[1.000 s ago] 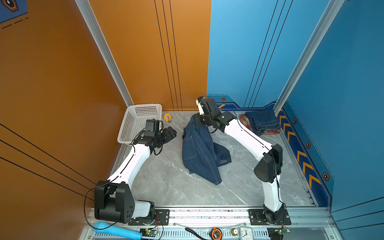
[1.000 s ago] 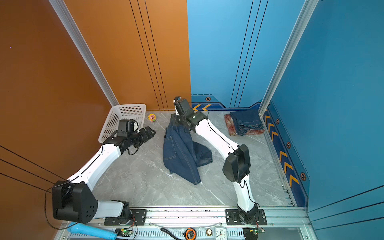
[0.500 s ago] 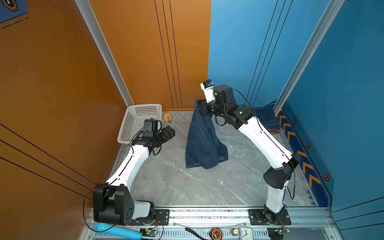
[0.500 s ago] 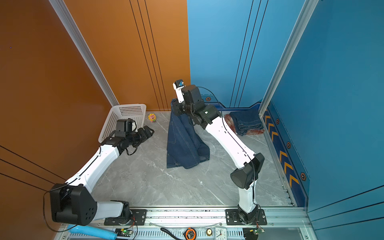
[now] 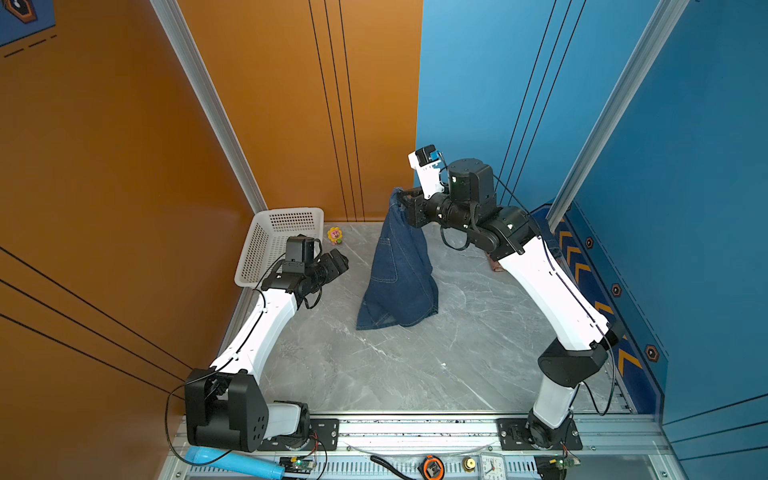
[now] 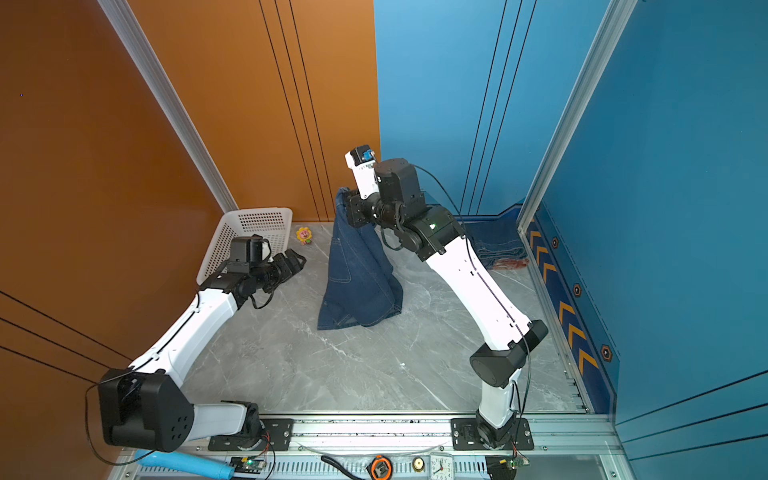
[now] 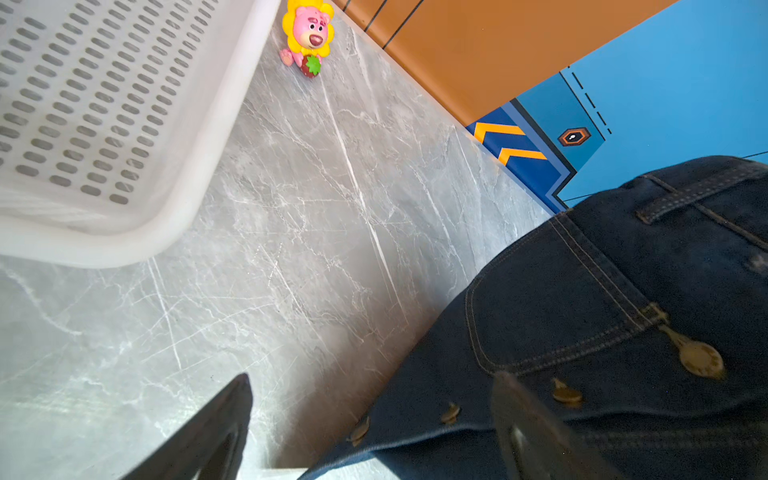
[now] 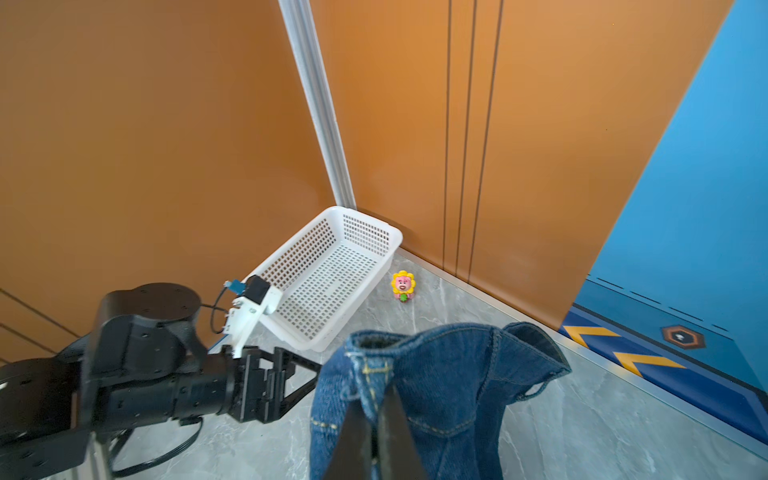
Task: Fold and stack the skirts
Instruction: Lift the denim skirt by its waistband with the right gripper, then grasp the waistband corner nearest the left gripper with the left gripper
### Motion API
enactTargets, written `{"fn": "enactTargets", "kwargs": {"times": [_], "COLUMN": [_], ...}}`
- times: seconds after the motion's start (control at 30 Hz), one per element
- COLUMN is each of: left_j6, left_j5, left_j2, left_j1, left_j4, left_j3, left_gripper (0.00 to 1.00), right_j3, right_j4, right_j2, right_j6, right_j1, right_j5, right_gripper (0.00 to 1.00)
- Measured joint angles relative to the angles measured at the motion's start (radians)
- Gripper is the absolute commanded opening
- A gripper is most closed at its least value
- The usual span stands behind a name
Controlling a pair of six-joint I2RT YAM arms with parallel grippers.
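Denim skirt (image 5: 399,270) with front buttons is hanging over the middle of the grey marble table (image 5: 415,365), its waistband pinched in the closed jaws of the right gripper (image 5: 402,203) while its hem is hanging free, just above the surface. Left gripper (image 5: 338,262) is hovering just beside the cloth, jaws spread wide and holding nothing, near the white basket (image 5: 266,232) and a small flower toy (image 5: 335,235). Two folded skirts (image 6: 498,249), denim over plaid, are lying at the table's far right edge, partly hidden behind the right arm.

Trouble looks likeliest at that single narrow pinch: heavy denim hanging from one spot could be slipping free if the arm swings. The hem, once lowered to the table, could be bunching into creases, and a left-side grab catching only one layer or a button would leave the cloth twisted.

The skirt's long axis is running close to vertical, leaning slightly, waistband up and hem down. In the left wrist view its buttoned front and a patch pocket are facing the left arm's camera.
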Motion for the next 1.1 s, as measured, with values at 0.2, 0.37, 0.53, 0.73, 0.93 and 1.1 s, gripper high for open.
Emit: {"fn": "enactTargets", "kwargs": {"times": [0.2, 0.37, 0.53, 0.73, 0.93, 1.1], "left_j6": [-0.003, -0.005, -0.006, 0.032, 0.186, 0.356], "left_j5": [-0.018, -0.026, -0.061, -0.119, -0.130, -0.105], "left_j2": [-0.007, -0.003, 0.076, 0.253, 0.506, 0.740], "left_j1": [0.007, 0.000, -0.052, -0.163, -0.272, -0.336], "left_j4": [0.000, 0.000, 0.008, 0.016, 0.011, -0.019], "left_j3": [0.004, 0.008, 0.068, 0.185, 0.405, 0.631], "left_gripper": [0.91, 0.91, 0.91, 0.90, 0.91, 0.91], "right_j3": [-0.160, -0.684, -1.052, -1.201, -1.202, -1.217], "right_j4": [0.011, 0.135, 0.226, 0.272, 0.340, 0.406], "right_j2": [-0.134, -0.455, -0.487, -0.268, -0.237, -0.234], "right_j6": [0.026, 0.135, 0.167, 0.170, 0.171, 0.196], "right_j1": [-0.001, -0.284, -0.498, -0.519, -0.502, -0.499], "right_j5": [-0.053, -0.142, -0.138, -0.139, -0.139, -0.150], "right_gripper": [0.00, 0.00, 0.00, 0.00, 0.00, 0.00]}}
